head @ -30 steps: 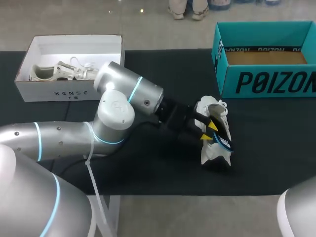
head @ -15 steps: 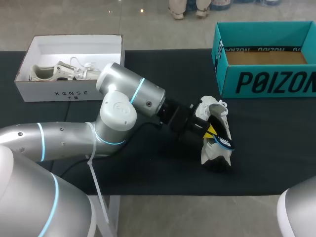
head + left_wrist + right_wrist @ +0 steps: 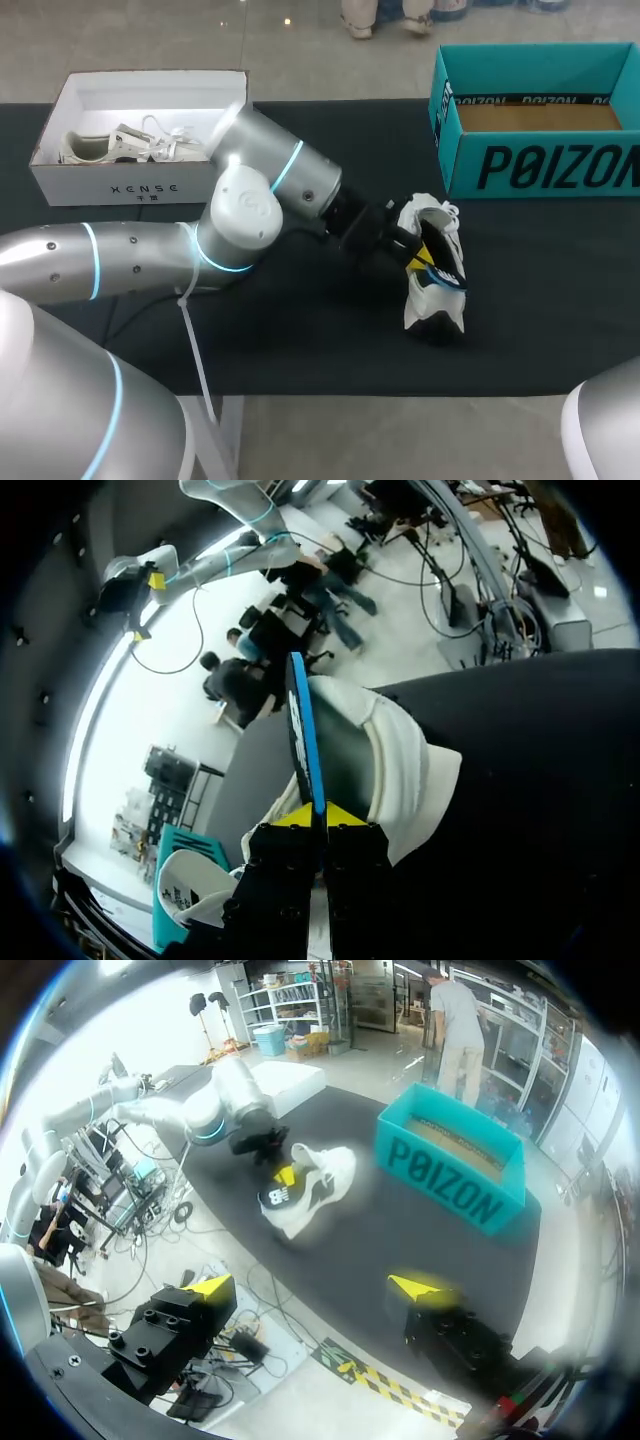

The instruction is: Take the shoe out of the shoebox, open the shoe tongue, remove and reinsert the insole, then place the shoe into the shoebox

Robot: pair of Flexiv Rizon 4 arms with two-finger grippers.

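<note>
Left arm point(image 3: 270, 190) shifted forward; jaws pinch insole point(image 3: 303, 730) in shoe point(image 3: 436, 300).

I'm working in a robotics lab. My silver, blue-ringed left arm point(image 3: 150, 262) spans a black-clothed table point(image 3: 560, 310) bearing a teal cardboard shoebox point(image 3: 545, 168).

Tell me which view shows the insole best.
Left wrist view: the insole stands edge-on, close up, clamped in the left gripper against the shoe. Head view shows it smaller; right wrist view only as a distant dark patch.
</note>
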